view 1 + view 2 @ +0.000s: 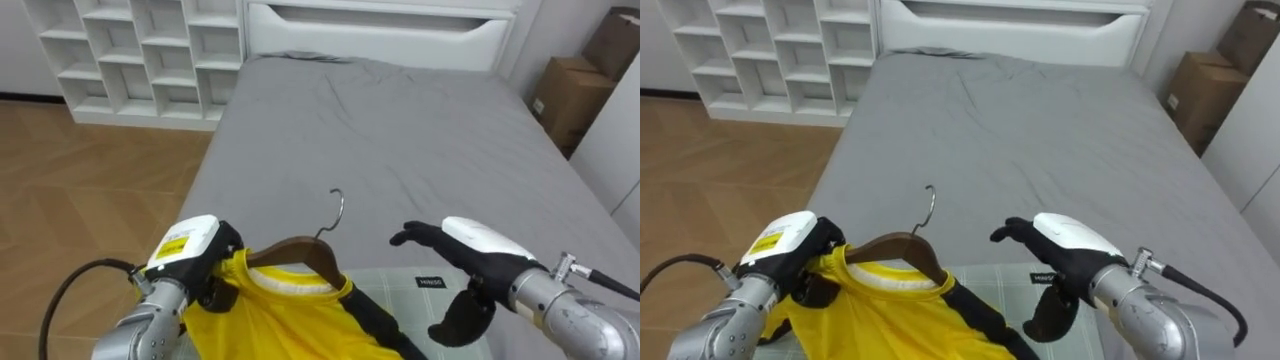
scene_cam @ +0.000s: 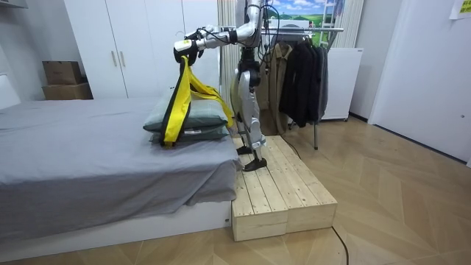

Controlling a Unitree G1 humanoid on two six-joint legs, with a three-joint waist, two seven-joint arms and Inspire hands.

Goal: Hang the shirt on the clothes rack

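Note:
A yellow shirt with black trim [image 1: 270,315] hangs on a brown wooden hanger [image 1: 300,252] whose metal hook [image 1: 337,208] points up. My left hand [image 1: 195,255] is shut on the hanger's left shoulder through the shirt. To the right of the hanger my right hand [image 1: 455,250] hovers open, fingers reaching towards it and holding nothing. In the room view I stand on a wooden platform [image 2: 280,191] at the foot of the bed. Both arms are raised, and the yellow shirt [image 2: 176,96] dangles over the bed's end. A clothes rack [image 2: 302,70] with dark coats stands behind me.
The grey bed [image 1: 400,130] stretches ahead to a white headboard [image 1: 380,30]. A folded grey stack [image 2: 188,121] lies on the bed's end under the shirt. White cubby shelves [image 1: 140,50] stand at the far left, cardboard boxes [image 1: 570,95] at the far right.

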